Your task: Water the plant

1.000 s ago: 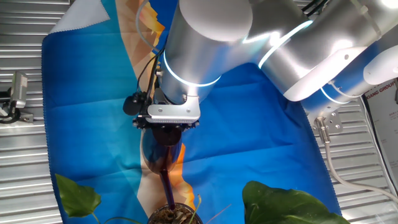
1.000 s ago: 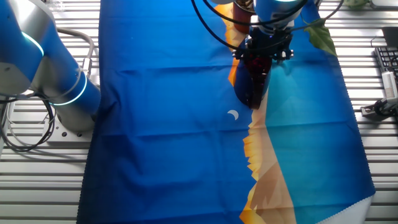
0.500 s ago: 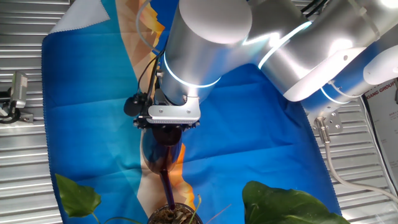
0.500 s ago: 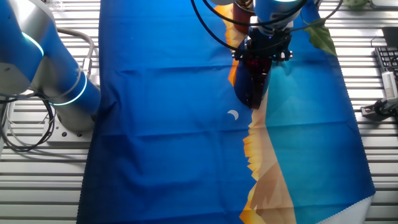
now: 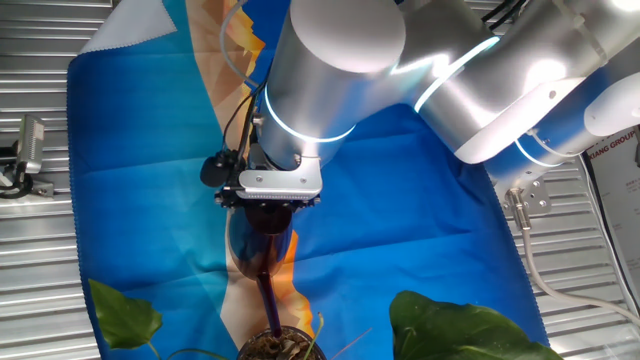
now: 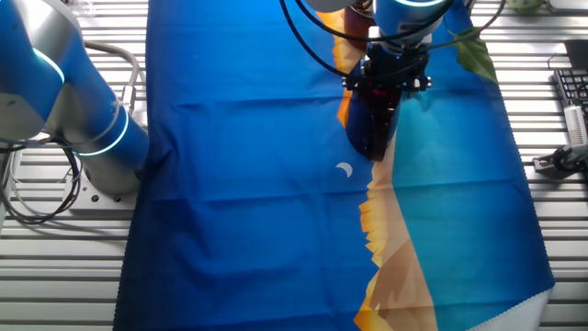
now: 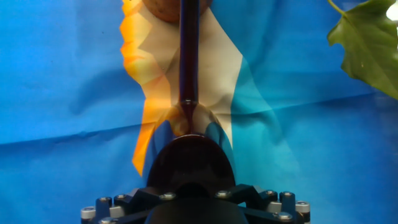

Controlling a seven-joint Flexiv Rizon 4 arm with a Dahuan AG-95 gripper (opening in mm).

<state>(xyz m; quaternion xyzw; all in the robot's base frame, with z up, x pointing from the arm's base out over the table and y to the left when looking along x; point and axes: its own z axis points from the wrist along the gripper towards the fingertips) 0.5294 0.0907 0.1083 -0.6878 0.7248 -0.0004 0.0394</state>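
While my gripper [image 5: 268,215] stays in view, fingers seemingly open at the watering vessel [image 7: 188,158], its spout reaches the plant [image 5: 285,345] at bottom centre; no pouring seems underway.

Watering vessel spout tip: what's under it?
The watering vessel spout reaches over the pot of brown soil and dry stalks. The frame edge cuts the pot off. No water visible.

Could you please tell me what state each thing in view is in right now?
Dark red long-spouted watering vessel: not gripped, spout over the pot.
Gripper: jaws open at the vessel.
Potted plant with green leaves: upright, soil and dry stalks showing.
Blue patterned cloth: spread flat, lightly creased.
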